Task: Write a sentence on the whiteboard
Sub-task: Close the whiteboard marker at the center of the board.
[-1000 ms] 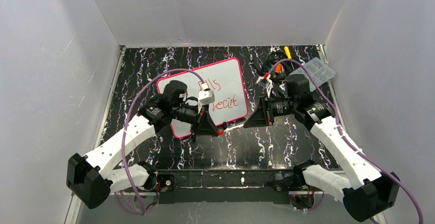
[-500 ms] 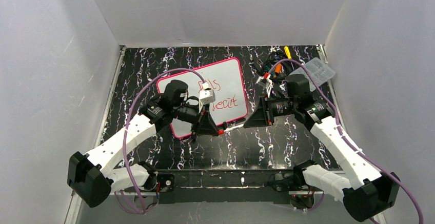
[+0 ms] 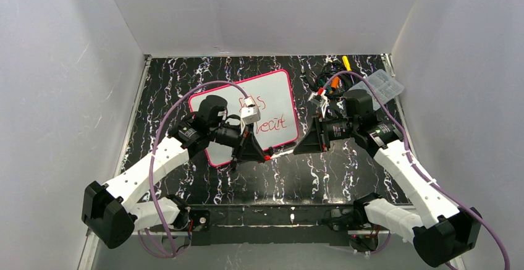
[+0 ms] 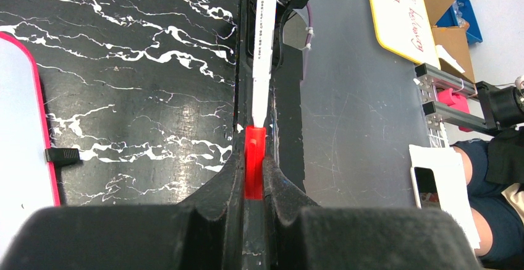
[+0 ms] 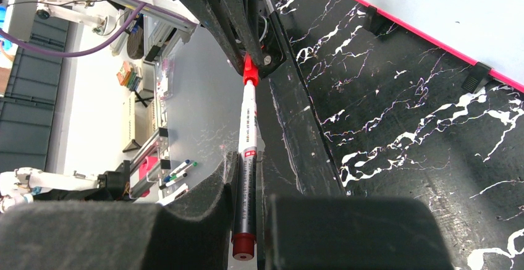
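Note:
The whiteboard (image 3: pixel 278 91), white with a pink-red rim, lies at the table's centre back. Parts of the red sentence (image 3: pixel 270 125) show on it; my left arm hides the rest. A white marker (image 3: pixel 283 153) spans the gap between both grippers, in front of the board. My left gripper (image 3: pixel 266 157) is shut on its red cap (image 4: pixel 254 159). My right gripper (image 3: pixel 298 149) is shut on the marker's dark rear barrel (image 5: pixel 246 189). The cap (image 5: pixel 249 72) meets the white barrel (image 4: pixel 262 47). The board's edge shows in the left wrist view (image 4: pixel 18 128) and its corner in the right wrist view (image 5: pixel 445 4).
A clear plastic compartment box (image 3: pixel 383 85) sits at the back right. A tangle of cables and coloured pens (image 3: pixel 330 82) lies beside it. Black clips (image 4: pixel 62 156) stick out from the board's rim. White walls enclose the black marbled table (image 3: pixel 346 177).
My left wrist has shifted slightly to the right. The marker stays held between both grippers, and the right arm has not moved.

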